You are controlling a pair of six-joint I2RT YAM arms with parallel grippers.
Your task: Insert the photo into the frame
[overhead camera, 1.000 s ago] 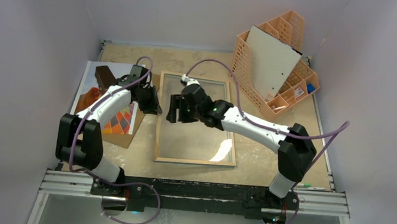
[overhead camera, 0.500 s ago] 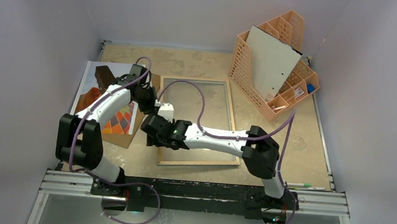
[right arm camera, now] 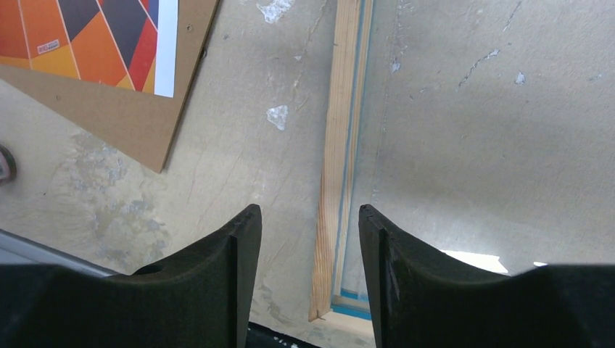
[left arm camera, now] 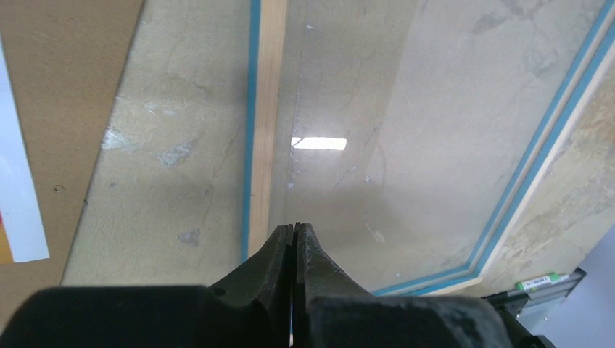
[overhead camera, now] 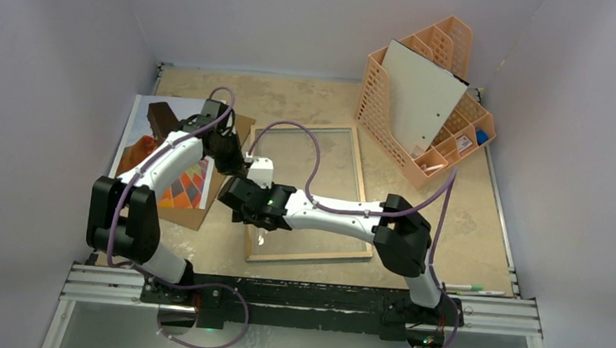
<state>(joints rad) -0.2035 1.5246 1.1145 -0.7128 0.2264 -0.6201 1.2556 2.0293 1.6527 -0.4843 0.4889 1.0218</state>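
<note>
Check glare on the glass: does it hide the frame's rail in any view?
Left wrist: one bright reflection on the glass, clear of the frame rail. Right wrist: glare bottom right only, rail sharp. Top external: one small glint.

Pale wooden frame (right arm camera: 332, 188), glossy glass pane (left arm camera: 406, 145); matt paper photo (right arm camera: 94, 36)

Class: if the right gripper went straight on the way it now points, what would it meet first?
Most likely the wooden side rail of the frame, which lies between the open jaws of the right gripper; depth is unclear.
</note>
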